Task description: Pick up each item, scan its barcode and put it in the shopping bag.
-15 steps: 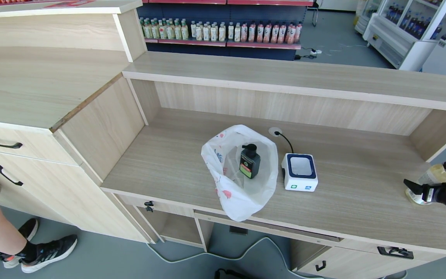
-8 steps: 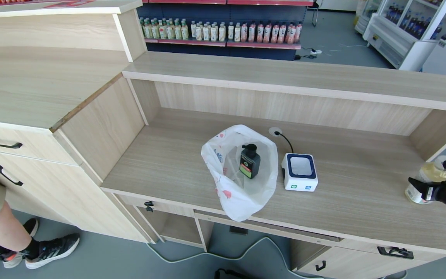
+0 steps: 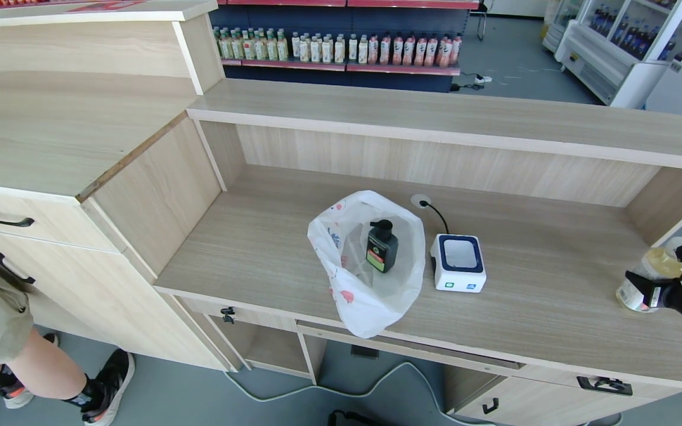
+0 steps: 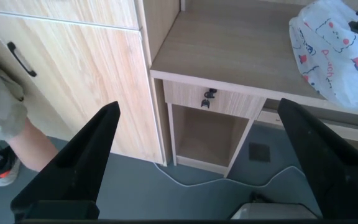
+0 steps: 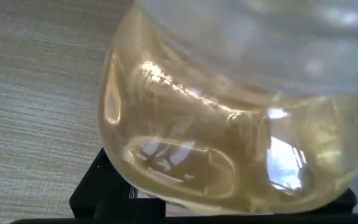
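At the far left stands a pale wooden cabinet [image 3: 51, 236] with black drawer handles. The left hand [image 4: 199, 104] hangs beside it, off the front edge of the surface and above the grey floor [image 4: 185, 199], with its two black fingers [image 4: 73, 168] spread wide apart and nothing between them.

On the light wood-grain surface [image 3: 542, 278], near the front edge, lies the white plastic shopping bag [image 3: 353, 302] with red and blue printing, its mouth open and its bottom hanging slightly over the edge. Upright inside it is a black pump bottle [image 3: 382, 248] with a red and green label; the print is too small to read.

Just beside the bag sits the white box-shaped barcode scanner [image 3: 458, 263], with a dark blue frame around its pale window and two small coloured marks on its front. Its black cable [image 3: 438, 216] runs back to a round grommet.

Well apart, at the right end, the right hand [image 3: 649, 290] is clamped on a clear plastic bottle of pale yellow liquid [image 3: 652, 269]. The bottle is tilted, with its white cap away from the scanner. Whether its base touches the surface cannot be told.

Behind the raised ledge are a red-edged shelf of drink bottles [image 3: 341, 47] and a white glass-fronted cooler [image 3: 613, 53].
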Motion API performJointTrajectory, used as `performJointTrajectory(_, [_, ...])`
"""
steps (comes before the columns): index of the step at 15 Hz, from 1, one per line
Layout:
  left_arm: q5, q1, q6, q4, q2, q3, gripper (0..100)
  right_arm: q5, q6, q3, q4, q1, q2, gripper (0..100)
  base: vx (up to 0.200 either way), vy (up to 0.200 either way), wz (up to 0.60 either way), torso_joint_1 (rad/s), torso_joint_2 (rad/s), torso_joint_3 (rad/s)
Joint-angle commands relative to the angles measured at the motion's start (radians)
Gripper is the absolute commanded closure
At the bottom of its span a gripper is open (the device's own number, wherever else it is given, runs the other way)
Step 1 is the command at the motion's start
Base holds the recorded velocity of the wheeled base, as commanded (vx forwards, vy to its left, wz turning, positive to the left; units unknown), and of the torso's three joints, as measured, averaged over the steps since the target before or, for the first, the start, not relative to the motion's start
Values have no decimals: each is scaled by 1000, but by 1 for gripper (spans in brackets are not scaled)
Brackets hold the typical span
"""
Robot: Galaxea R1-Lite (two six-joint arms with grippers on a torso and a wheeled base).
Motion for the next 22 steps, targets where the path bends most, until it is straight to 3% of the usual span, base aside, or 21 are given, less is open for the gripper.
performJointTrajectory(1, [0,0,0,0,0,0,0,-1,-5,2,-1,-1,7,100,0,0,0,0,0,0])
performJointTrajectory(6, [0,0,0,0,0,0,0,11,-10,35,30,4,-71,100,0,0,0,0,0,0])
performJointTrajectory(8, [1,0,0,0,0,0,0,79,-8,85,102,9,-175,100,0,0,0,0,0,0])
performJointTrajectory(10, [1,0,0,0,0,0,0,131,-7,122,263,42,-352,100,0,0,0,0,0,0])
performJointTrajectory(13, [1,0,0,0,0,0,0,166,121,151,374,111,-551,100,0,0,0,0,0,0])
performJointTrajectory(15, [1,0,0,0,0,0,0,202,277,128,548,225,-741,100,0,0,0,0,0,0])
performJointTrajectory(18, [1,0,0,0,0,0,0,257,368,53,841,440,-936,100,0,0,0,0,0,0])
performJointTrajectory(22, [1,0,0,0,0,0,0,268,429,45,1056,726,-1143,100,0,0,0,0,0,0])
